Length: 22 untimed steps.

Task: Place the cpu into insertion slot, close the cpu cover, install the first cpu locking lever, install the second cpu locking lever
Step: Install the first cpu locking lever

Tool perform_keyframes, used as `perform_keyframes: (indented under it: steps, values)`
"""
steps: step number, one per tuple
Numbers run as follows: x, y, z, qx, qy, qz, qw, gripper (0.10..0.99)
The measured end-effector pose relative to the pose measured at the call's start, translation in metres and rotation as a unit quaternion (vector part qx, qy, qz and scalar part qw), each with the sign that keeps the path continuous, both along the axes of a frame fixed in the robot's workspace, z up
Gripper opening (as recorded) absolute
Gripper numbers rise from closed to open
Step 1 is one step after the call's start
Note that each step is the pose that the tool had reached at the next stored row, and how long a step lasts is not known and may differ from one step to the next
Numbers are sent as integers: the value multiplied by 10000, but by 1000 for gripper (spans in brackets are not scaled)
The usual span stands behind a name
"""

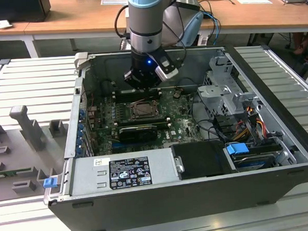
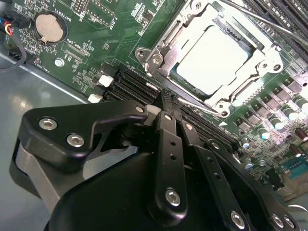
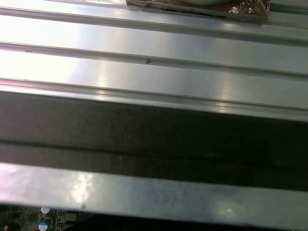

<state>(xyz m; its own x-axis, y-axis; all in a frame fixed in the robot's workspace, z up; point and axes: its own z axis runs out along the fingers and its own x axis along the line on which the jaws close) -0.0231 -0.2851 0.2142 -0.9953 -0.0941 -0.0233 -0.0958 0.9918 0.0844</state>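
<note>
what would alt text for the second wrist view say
The black tool, fingers closed together, sits at the edge of a cpu socket where the cpu lies under the closed cpu cover, on a green motherboard.

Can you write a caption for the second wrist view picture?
Shut gripper beside the cpu cover, closed over the cpu.

You see the open black computer case (image 1: 164,204) on the ribbed metal surface (image 1: 31,81), the grey power supply box (image 1: 121,171) along its near wall, a blue clip (image 1: 49,181) (outside the case), and a coin battery (image 2: 49,27) on the green motherboard (image 2: 110,43).
</note>
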Motion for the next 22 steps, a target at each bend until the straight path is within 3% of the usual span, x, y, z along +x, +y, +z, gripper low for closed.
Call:
perform_keyframes:
  steps: [10, 22]
  values:
    - [37, 0, -79, -2, 0, -1, 10000, 106]
    - [41, 0, -113, -80, 0, 0, 10000, 106]
